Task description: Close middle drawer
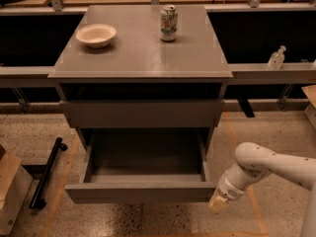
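Grey, handle-less middle drawer [140, 192] stands pulled well out of the grey cabinet, lower centre of frame. Its long, low front panel faces the camera, and a wide, plain grey box interior lies open to view behind it. Nothing visible inside.

Cream-tipped claw [218, 203] sits at the lower right of frame, just beside the right end of the drawer's front panel, at about the panel's lower corner. Touching or only close: cannot tell. Whether the claw is open or closed cannot be told from this angle either; nothing seen in its hold.

White jointed robot arm [266, 164] comes in from the right edge, bends at a rounded elbow and slopes down-left to the claw.

Above the open drawer, a taller grey drawer front [142, 113] sits closer in to the cabinet, with a dark gap over it under the top.

Flat grey bench [140, 58] forms the cabinet top. On it:
- shallow off-white bowl [96, 35], upper left
- upright drink can with red and green markings [168, 22], upper centre, well apart from the bowl

Small clear bottle [276, 58] stands on the ledge at right. Black bar [47, 174] lies on the speckled floor [276, 132], lower left, near a brown cardboard box [10, 186].
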Robot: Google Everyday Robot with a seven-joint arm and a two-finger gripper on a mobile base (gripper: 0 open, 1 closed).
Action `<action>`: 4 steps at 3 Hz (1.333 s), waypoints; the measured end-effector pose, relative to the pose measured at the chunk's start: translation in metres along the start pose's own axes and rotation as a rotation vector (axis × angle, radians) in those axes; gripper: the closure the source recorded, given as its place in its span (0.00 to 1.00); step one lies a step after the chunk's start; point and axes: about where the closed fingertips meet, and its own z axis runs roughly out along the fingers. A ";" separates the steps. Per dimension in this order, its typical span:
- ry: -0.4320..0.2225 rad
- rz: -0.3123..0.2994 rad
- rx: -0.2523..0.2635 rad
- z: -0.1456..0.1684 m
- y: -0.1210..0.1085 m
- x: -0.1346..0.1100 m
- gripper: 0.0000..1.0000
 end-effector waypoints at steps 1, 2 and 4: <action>-0.013 -0.098 0.051 -0.012 -0.039 -0.034 1.00; -0.013 -0.098 0.051 -0.012 -0.039 -0.034 1.00; -0.070 -0.176 0.203 -0.020 -0.101 -0.059 1.00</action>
